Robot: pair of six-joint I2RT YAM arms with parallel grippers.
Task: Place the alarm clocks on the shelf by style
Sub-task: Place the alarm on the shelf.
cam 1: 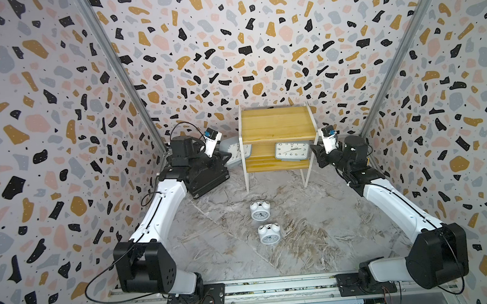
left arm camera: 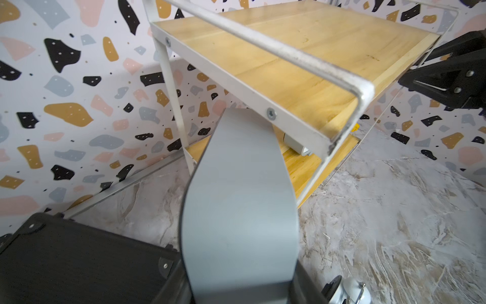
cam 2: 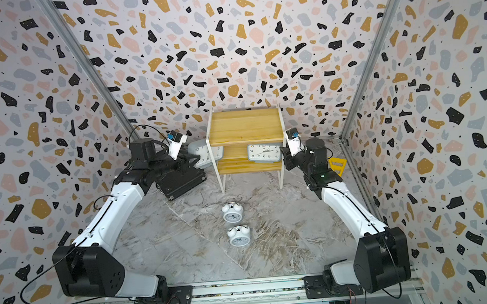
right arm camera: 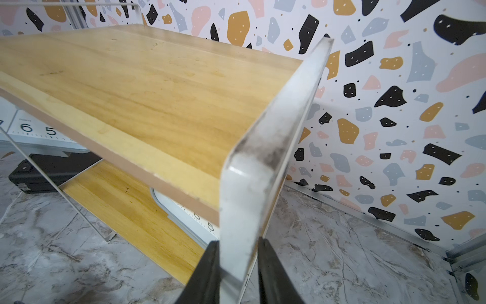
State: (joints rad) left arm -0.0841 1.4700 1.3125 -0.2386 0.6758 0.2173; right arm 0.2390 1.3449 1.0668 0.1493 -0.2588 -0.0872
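Note:
The shelf point(cam 1: 277, 124) point(cam 2: 245, 126) stands at the back with its top board bare. One grey alarm clock point(cam 1: 292, 150) point(cam 2: 264, 152) point(right arm camera: 184, 210) stands on its lower board. My left gripper point(cam 1: 225, 160) point(left arm camera: 239, 289) is shut on the other grey alarm clock point(cam 1: 236, 151) point(cam 2: 204, 154) point(left arm camera: 239, 197), held just left of the shelf's side frame. My right gripper point(cam 1: 314, 150) point(right arm camera: 238, 263) is shut on the shelf's white right side frame point(right arm camera: 263, 158). Two white twin-bell alarm clocks point(cam 1: 260, 210) point(cam 1: 269, 234) lie on the marble floor in front of the shelf.
A black flat case point(cam 1: 209, 178) point(left arm camera: 79, 263) lies on the floor under my left arm. A yellow triangular piece point(cam 2: 337, 165) sits behind my right arm by the wall. Patterned walls close in on three sides.

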